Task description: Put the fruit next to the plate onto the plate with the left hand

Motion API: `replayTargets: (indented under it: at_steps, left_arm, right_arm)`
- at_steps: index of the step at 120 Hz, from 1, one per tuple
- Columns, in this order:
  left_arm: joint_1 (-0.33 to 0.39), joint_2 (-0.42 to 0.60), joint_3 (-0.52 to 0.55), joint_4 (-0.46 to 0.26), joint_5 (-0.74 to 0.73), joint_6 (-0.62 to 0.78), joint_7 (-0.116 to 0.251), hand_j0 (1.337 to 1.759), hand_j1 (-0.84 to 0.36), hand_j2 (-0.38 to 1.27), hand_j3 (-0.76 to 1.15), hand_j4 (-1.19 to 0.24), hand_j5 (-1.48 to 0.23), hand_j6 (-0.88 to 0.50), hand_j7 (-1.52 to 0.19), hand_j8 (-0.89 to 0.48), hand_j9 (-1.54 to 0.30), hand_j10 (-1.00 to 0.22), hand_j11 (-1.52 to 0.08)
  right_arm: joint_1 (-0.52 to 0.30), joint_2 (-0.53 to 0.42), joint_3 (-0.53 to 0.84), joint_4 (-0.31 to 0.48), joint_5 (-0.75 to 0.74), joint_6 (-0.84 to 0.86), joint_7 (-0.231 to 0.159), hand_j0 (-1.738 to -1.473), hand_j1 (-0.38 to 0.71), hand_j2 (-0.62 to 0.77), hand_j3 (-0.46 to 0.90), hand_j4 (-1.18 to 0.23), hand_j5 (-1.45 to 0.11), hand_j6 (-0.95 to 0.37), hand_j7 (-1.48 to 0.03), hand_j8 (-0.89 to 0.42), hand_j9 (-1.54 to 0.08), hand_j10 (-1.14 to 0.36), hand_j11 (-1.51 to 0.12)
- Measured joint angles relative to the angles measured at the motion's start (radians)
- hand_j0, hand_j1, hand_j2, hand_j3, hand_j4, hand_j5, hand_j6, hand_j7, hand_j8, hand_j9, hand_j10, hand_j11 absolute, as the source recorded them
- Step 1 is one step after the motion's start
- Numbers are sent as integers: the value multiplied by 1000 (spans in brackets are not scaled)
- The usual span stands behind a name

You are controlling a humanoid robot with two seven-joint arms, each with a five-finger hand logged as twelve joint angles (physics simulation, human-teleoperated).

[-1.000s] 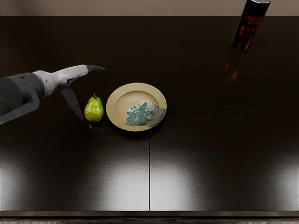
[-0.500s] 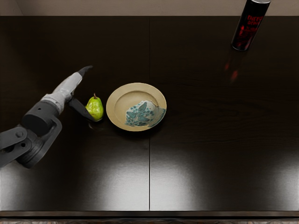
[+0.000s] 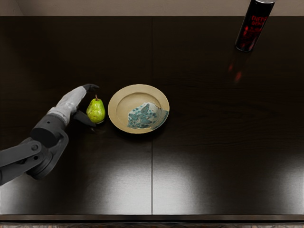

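A green pear (image 3: 96,111) stands upright on the dark table, just left of a tan plate (image 3: 119,96) with a blue-green pattern on its right part. My left hand (image 3: 88,105) reaches in from the lower left and brackets the pear's left side. Its dark fingers (image 3: 90,87) curl over the far side near the stem, and the thumb (image 3: 84,120) lies along the near side at the base. The hand is open and not closed tight; the pear rests on the table. The right arm is out of sight.
A dark red can (image 3: 252,24) stands at the far right back of the table. A seam runs down the table's middle (image 3: 152,180). The left forearm and elbow (image 3: 42,142) lie low over the front left.
The left arm has swung nearer and lower. Its fingers, stretched out past the pear before, now curl around the pear's left side. Pear and plate have not moved.
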Motion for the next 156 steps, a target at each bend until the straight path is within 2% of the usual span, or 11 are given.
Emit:
replayTargets:
  at_steps: [30,40,63,97,130,143,156]
  left_arm:
    - [-1,0,18,3,-1,-3,3,1658,-90,77,0,-371,-479,-372,-479,-371,-479,-371,-479]
    - [-2,0,20,3,-1,-4,3,1658,-125,106,0,-351,-529,-409,-529,-409,-529,-408,-528]
    - [-1,0,21,2,4,-8,5,1654,-166,180,0,-301,-639,-340,-652,-482,-651,-482,-651]
    - [-1,0,24,2,6,-6,6,1655,-214,331,0,-367,-681,-335,-736,-460,-747,-573,-746]
    - [-11,0,33,3,-21,-3,7,1654,-231,356,0,-365,-746,-298,-800,-425,-822,-641,-819]
    - [-42,3,37,3,-92,-13,7,1656,-226,514,0,-470,-789,-374,-820,-492,-829,-641,-827]
    - [-82,10,39,5,-160,-21,13,1656,-238,618,0,-512,-800,-418,-829,-534,-833,-641,-831]
  right_arm:
    - [0,0,0,0,0,0,0,-1658,-349,0,0,0,0,0,0,0,0,0,0]
    - [0,0,0,0,0,0,0,-1658,-349,0,0,0,0,0,0,0,0,0,0]
    - [0,0,-1,0,0,0,0,-1658,-349,0,0,0,0,0,0,0,0,0,0]
    - [2,0,0,0,0,1,0,-1658,-349,0,0,0,0,0,0,0,0,0,0]
    - [4,0,0,1,0,2,0,-1658,-349,0,0,0,0,0,0,0,0,0,0]
    - [4,0,-1,1,0,2,0,-1658,-349,0,0,0,0,0,0,0,0,0,0]
    - [5,0,0,1,0,2,0,-1658,-349,0,0,0,0,0,0,0,0,0,0]
